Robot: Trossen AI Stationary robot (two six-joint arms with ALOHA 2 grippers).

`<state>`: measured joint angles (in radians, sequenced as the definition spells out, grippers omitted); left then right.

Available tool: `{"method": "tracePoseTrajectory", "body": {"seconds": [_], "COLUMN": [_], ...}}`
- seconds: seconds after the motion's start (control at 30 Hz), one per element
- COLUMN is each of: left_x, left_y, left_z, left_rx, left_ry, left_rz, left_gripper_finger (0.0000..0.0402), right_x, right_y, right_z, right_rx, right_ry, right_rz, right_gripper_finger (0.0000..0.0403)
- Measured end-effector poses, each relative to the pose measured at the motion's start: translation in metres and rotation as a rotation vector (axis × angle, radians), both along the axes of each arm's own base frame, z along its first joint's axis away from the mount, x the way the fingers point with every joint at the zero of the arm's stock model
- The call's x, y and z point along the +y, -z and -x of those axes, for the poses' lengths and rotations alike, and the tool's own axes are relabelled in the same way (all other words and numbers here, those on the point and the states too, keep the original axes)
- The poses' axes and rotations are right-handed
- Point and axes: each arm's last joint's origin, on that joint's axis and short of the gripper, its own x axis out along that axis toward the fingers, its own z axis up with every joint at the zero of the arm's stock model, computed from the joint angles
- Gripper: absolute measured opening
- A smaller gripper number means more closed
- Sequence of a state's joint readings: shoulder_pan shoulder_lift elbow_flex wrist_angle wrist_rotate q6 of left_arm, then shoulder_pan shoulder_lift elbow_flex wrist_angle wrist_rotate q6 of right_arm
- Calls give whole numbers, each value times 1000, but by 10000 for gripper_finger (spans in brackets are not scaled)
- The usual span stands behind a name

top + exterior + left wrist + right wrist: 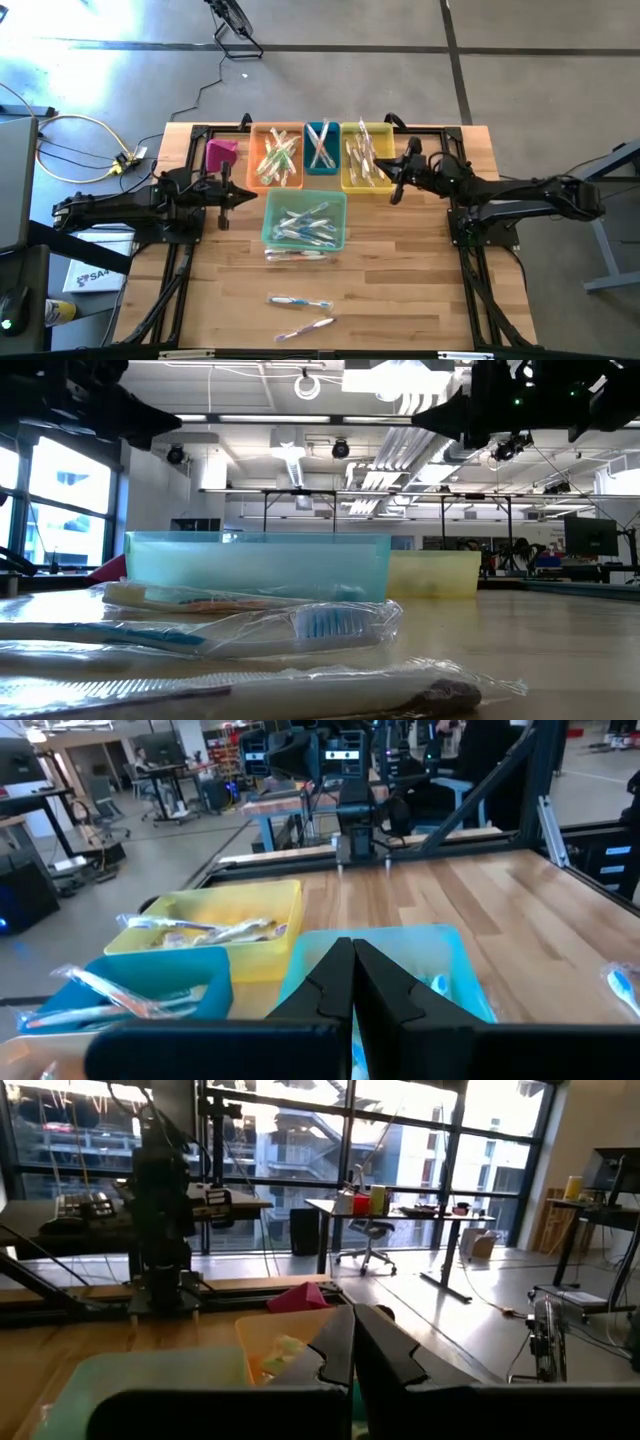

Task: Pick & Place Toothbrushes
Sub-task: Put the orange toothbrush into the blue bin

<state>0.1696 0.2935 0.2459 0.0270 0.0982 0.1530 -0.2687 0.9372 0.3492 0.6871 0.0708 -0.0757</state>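
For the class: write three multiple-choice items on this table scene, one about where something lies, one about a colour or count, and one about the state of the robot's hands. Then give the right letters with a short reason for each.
1. Where do the loose toothbrushes lie?
A. on the bare wood in front of the light-blue bin
B. inside the pink bin
C. on the floor

2. What colour is the bin at the right end of the back row?
A. red
B. yellow
C. black

3. How do the two hands stand?
A. both wide open
B. one holding a toothbrush
C. both shut and empty

Answers: 1 A, the high view shows them on the table nearer the front edge than the light-blue bin. 2 B, the yellow bin sits right of the teal bin and orange bin. 3 C, the left hand and right hand show fingers pressed together with nothing between them.
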Motion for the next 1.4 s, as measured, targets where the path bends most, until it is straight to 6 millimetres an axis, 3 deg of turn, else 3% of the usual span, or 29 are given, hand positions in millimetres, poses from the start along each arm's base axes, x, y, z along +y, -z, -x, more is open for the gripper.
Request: {"method": "tracePoseTrajectory", "body": {"seconds": [0.43,0.67,0.93,1.13,1.4], "left_x": [0,0,2,3,3], "left_y": [0,-1,-3,-2,-2], "left_z": [-1,-1,0,0,0], "left_rx": [5,1,-3,9,8], "left_ry": [-4,-5,-65,-111,-111], "left_rz": [-74,-79,-196,-212,-196], "left_gripper_finger": [0,0,0,0,0], "right_x": [5,27,50,71,103], "right_y": [5,-14,-29,-25,-22], "right_z": [-6,-21,-56,-90,-134], "right_rx": [24,44,200,318,351], "right_ry": [-68,-36,48,4,-80], "right_rz": [-10,17,56,68,86], "right_gripper_finger": [2,2,2,2,2]}}
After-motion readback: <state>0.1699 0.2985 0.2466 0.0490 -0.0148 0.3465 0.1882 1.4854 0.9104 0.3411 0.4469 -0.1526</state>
